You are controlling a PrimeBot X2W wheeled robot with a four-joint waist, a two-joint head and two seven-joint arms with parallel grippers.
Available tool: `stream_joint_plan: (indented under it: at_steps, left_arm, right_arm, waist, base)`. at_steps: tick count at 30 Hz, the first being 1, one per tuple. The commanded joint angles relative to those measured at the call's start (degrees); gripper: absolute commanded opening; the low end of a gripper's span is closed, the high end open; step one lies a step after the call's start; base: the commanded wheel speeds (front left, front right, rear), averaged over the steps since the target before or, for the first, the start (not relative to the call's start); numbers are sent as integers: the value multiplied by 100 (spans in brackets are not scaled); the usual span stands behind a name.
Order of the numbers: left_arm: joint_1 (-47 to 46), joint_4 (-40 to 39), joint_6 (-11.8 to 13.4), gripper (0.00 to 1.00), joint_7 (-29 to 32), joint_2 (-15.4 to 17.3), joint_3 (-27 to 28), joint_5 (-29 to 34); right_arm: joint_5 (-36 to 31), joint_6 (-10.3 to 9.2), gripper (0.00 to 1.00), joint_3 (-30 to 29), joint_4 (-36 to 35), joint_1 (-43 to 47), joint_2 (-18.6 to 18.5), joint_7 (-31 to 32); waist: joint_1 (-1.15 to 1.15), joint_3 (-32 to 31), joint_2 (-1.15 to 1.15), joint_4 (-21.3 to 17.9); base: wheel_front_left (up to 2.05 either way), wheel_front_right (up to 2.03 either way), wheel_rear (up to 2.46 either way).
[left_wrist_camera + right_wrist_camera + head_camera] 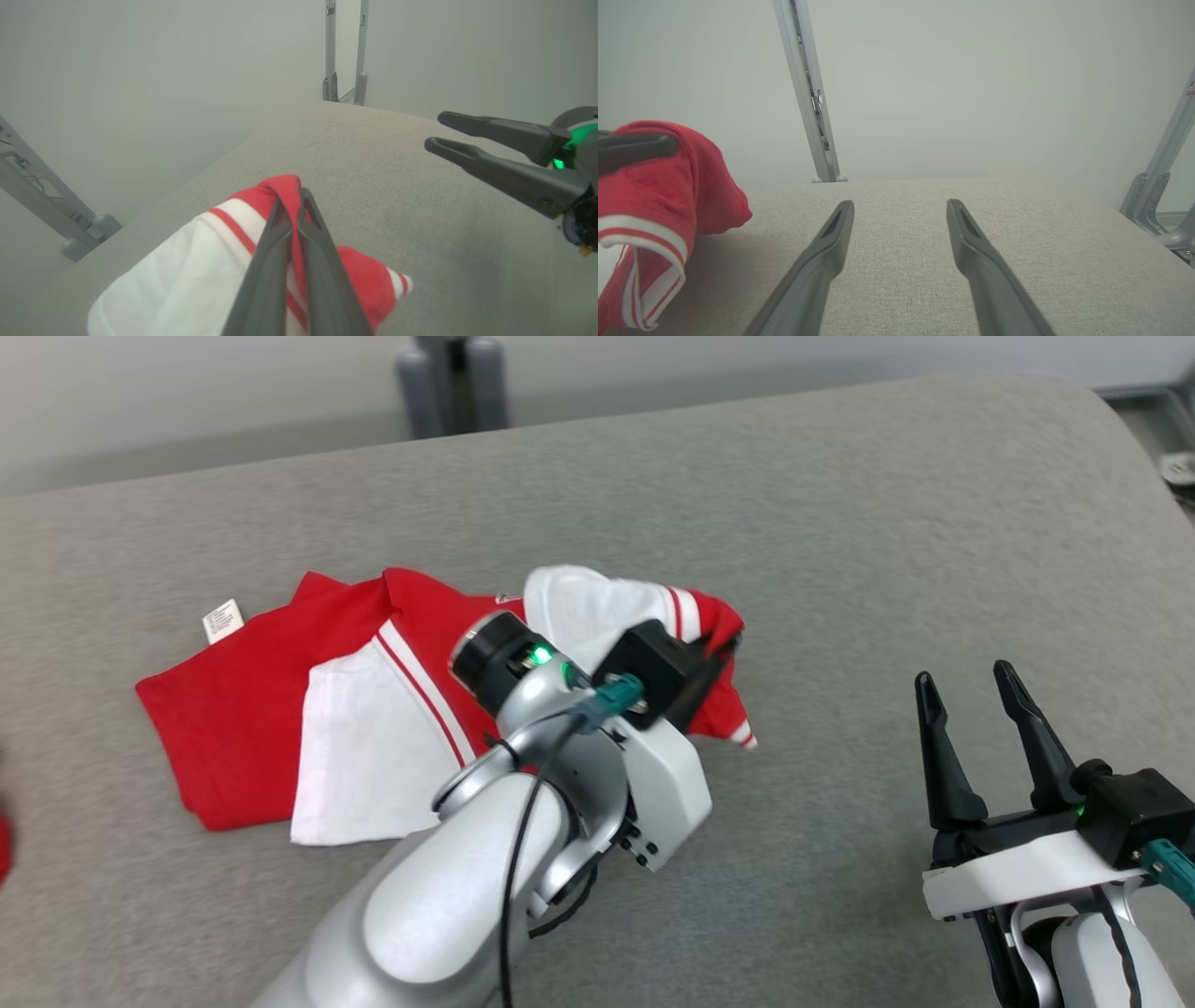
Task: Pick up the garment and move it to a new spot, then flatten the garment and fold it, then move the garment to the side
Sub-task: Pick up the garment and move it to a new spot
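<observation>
Left end effector (295, 198) is pinched tight on a red fold at the garment's (243, 728) right edge, lifting it. The rest of the red-and-white garment lies on the grey bench (840, 523). Right end effector (963, 674) hovers well apart, fingers spread, empty.

"What was the surface?"

"A grey fabric tabletop (840, 523) (slightly speckled), wide and rounded at its far right corner."

"And beyond it?"

"A grey metal stand (455, 383) stood just past the far edge, against a pale wall (971, 70)."
</observation>
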Motion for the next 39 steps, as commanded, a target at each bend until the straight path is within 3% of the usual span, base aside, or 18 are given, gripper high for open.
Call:
stream_joint_plan:
  at_steps: [1,6,11,12,13,14,15,25,32,39]
  left_arm:
    - [-130,127,-64,0,-1,-15,-98,43]
    - [-265,702,-170,0,-43,-117,-492,-113]
    - [-374,1176,-191,0,-136,-136,-722,-360]
    - [-392,1223,-178,5,-171,-141,-764,-427]
    - [-428,1264,-155,37,-216,-142,-811,-469]
    - [-460,1281,-146,93,-277,-144,-864,-517]
    - [-492,1265,-150,100,-368,-145,-911,-573]
    - [-665,507,68,100,-1335,-86,-841,-957]
    - [-362,-5,590,100,-1887,379,-61,-1136]
    - [92,-162,910,100,-2430,870,705,-1404]
  right_arm:
    - [57,-2,100,13,31,-78,-19,-68]
    - [194,-2,100,157,187,-190,-20,-160]
    - [277,-2,100,228,310,-281,-18,-242]
    - [289,-2,100,221,333,-288,-19,-237]
    - [295,-2,100,211,350,-301,-19,-253]
    - [290,-2,100,198,374,-312,-20,-268]
    - [287,-2,100,173,393,-327,-20,-277]
    - [28,-2,100,68,406,-460,-21,-302]
    - [-138,-2,100,18,308,-419,-24,-300]
    - [-200,-2,100,-9,281,-299,-24,-182]
  waist:
    - [0,263,0,-434]
    - [0,445,0,-873]
    - [0,569,0,-1052]
    - [0,578,0,-1058]
    - [0,587,0,-1058]
    - [0,591,0,-1049]
    - [0,589,0,-1027]
    - [0,254,0,-529]
    - [0,11,0,-97]
    - [0,-255,0,234]
  base:
    - [0,0,0]
    - [0,0,0]
    - [0,0,0]
    - [0,0,0]
    - [0,0,0]
    - [0,0,0]
    - [0,0,0]
    - [0,0,0]
    - [0,0,0]
    - [0,0,0]
